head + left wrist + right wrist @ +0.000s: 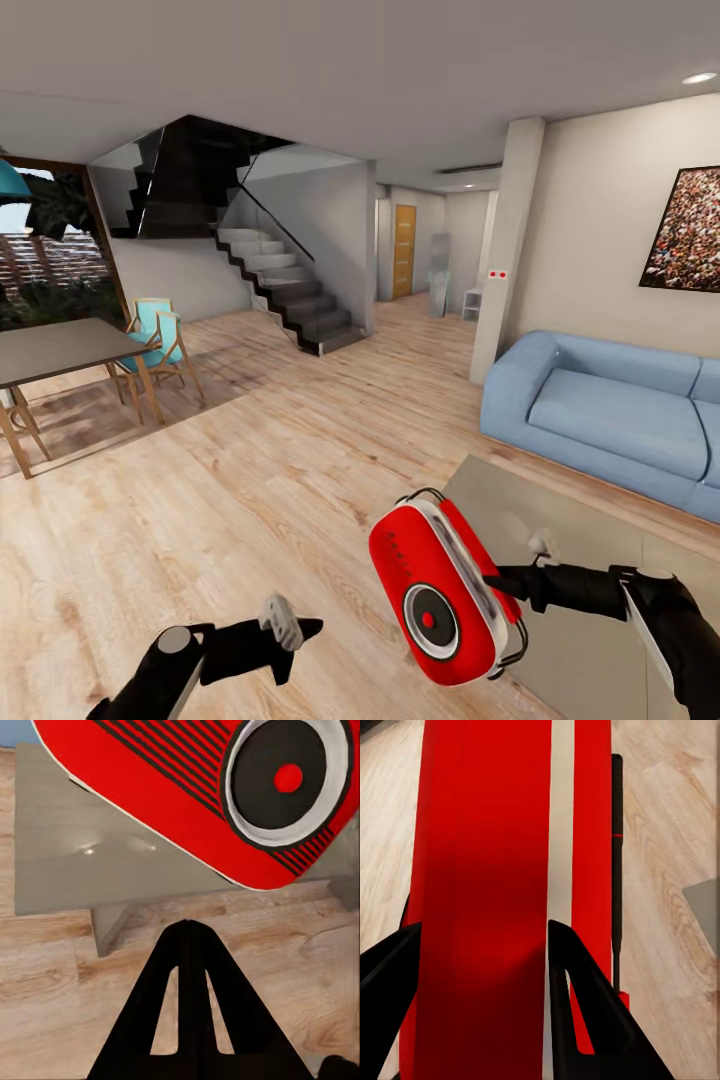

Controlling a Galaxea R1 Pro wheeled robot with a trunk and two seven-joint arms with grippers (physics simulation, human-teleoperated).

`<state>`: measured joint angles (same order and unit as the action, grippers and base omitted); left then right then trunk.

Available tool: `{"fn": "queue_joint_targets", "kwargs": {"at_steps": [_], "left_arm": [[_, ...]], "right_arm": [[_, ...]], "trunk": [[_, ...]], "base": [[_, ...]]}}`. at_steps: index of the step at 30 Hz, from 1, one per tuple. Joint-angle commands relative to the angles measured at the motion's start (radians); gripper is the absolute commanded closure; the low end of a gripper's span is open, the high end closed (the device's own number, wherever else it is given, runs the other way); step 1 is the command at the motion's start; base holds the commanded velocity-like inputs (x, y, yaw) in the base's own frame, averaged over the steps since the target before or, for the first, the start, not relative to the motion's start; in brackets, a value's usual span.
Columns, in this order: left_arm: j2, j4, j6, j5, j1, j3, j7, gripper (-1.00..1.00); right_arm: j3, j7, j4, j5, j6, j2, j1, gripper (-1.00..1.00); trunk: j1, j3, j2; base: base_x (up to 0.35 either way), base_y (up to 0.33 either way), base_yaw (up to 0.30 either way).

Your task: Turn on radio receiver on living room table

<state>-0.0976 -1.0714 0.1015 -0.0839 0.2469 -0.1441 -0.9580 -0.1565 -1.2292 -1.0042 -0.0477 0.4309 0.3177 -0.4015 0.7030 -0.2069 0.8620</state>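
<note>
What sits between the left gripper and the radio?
Nothing: in the head view, bare wood floor shows between the left gripper and the radio.

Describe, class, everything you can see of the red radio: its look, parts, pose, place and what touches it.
The radio receiver is a glossy red, rounded-rectangular box with a white rim band, black grille stripes and a round black dial ringed white with a red centre. A thin wire handle arches over one end. It is held tilted in the air beside the grey table, clamped between the right gripper's fingers. The left gripper, shut, is close by.

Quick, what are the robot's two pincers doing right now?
Left pincer: shut, holding nothing.
Right pincer: closed around the red radio, lifted off the table.
</note>
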Motion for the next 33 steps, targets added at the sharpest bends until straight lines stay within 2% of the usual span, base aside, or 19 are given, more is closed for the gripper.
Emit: {"fn": "queue_joint_targets", "kwargs": {"at_steps": [1,5,6,9,11,14,16,17,23,26,29,33], "left_arm": [[0.0,0.0,0.0,-0.001,0.0,-0.025,-0.001,1.0],[0.001,-0.001,0.001,-0.003,0.0,-0.094,-0.003,1.0],[0.001,-0.001,0.013,-0.002,0.0,-0.12,-0.005,1.0],[0.001,-0.01,0.085,-0.001,0.0,-0.167,-0.004,1.0],[-0.004,-0.053,0.113,0.001,0.0,-0.184,-0.004,1.0],[-0.017,-0.093,0.126,0.001,0.0,-0.186,-0.004,1.0],[-0.024,-0.103,0.13,0.001,0.0,-0.175,-0.004,1.0],[-0.027,-0.115,0.139,0.004,0.0,-0.127,-0.005,1.0],[-0.013,-0.122,0.185,0.002,0.0,-0.054,0.007,1.0],[0.003,-0.123,0.192,0.0,0.0,-0.014,0.057,1.0],[0.018,-0.119,0.194,-0.001,0.0,0.004,0.094,1.0],[0.036,-0.117,0.196,-0.002,0.001,0.007,0.105,1.0]], "right_arm": [[-0.001,0.0,-0.001,0.003,0.001,0.0,0.0,1.0],[-0.001,0.016,-0.001,0.003,-0.001,-0.001,0.0,1.0],[-0.001,0.032,-0.001,0.003,-0.001,-0.002,0.0,1.0],[-0.002,0.07,-0.001,0.002,-0.005,-0.005,0.0,1.0],[-0.001,0.094,0.0,0.002,-0.017,-0.007,0.0,1.0],[0.0,0.105,0.0,0.001,-0.024,-0.007,0.0,1.0],[0.0,0.107,0.0,0.0,-0.025,-0.008,0.0,1.0],[0.0,0.108,0.001,0.0,-0.027,-0.008,0.0,1.0],[0.0,0.112,0.0,0.0,-0.027,-0.009,0.0,1.0],[0.0,0.118,0.0,0.0,-0.027,-0.01,0.0,1.0],[0.005,0.16,-0.001,0.0,-0.026,-0.014,0.0,1.0],[0.01,0.2,-0.001,0.0,-0.026,-0.033,0.0,1.0]], "trunk": [[0.0,0.0,0.0],[0.0,0.0,0.0],[0.0,0.0,0.0],[0.0,0.0,0.0],[0.0,0.0,0.0],[0.0,0.0,0.0],[0.0,0.0,0.0],[0.0,0.0,0.0],[0.0,0.0,0.0],[0.0,0.0,0.0],[0.0,0.0,0.0],[0.0,0.0,0.0]], "base": [[0.0,0.0,0.0],[0.0,0.0,0.0],[0.0,0.0,0.0],[0.0,0.0,0.0],[0.0,0.0,0.0],[0.0,0.0,0.0],[0.0,0.0,0.0],[0.0,0.0,0.0],[0.0,0.0,0.0],[0.0,0.0,0.0],[0.0,0.0,0.0],[0.0,0.0,0.0]]}}
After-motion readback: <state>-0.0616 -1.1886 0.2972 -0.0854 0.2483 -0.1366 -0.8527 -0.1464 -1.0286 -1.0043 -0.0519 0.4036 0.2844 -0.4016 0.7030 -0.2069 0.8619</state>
